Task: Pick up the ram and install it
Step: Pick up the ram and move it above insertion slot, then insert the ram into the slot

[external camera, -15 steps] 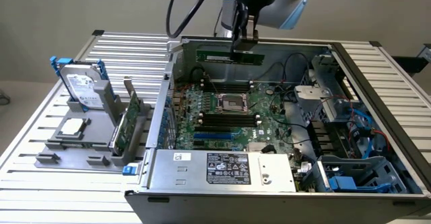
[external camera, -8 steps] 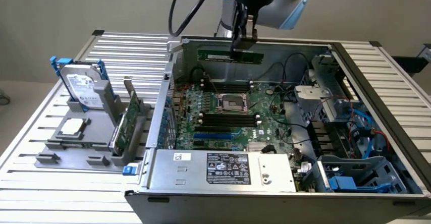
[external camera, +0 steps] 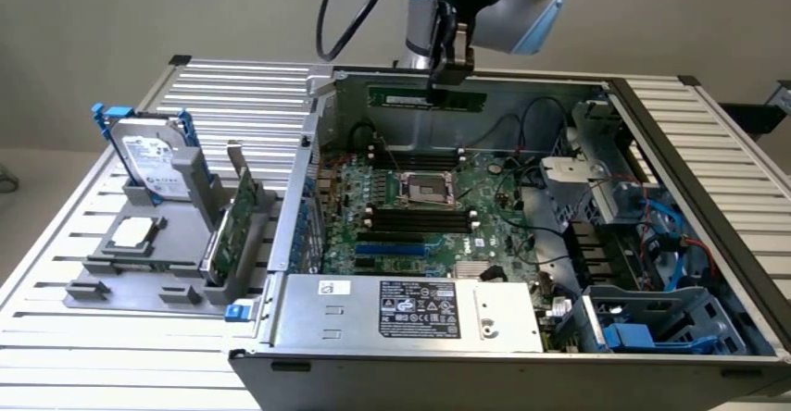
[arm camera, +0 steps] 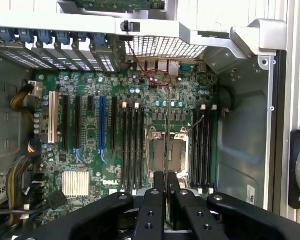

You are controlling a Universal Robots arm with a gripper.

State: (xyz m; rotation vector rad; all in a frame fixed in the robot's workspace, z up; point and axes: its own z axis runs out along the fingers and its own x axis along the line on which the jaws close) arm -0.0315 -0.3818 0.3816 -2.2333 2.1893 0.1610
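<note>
Hanging above the open case (external camera: 495, 363), the gripper (external camera: 449, 76) has its jaws clamped on the ram (external camera: 433, 99) — the green stick is held level, well above the motherboard (external camera: 495, 217). In the wrist view it appears edge-on — a thin line in front of the CPU socket (arm camera: 157, 150).

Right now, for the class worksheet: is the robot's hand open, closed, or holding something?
The hand is closed on the ram, holding it over the open computer case.
</note>
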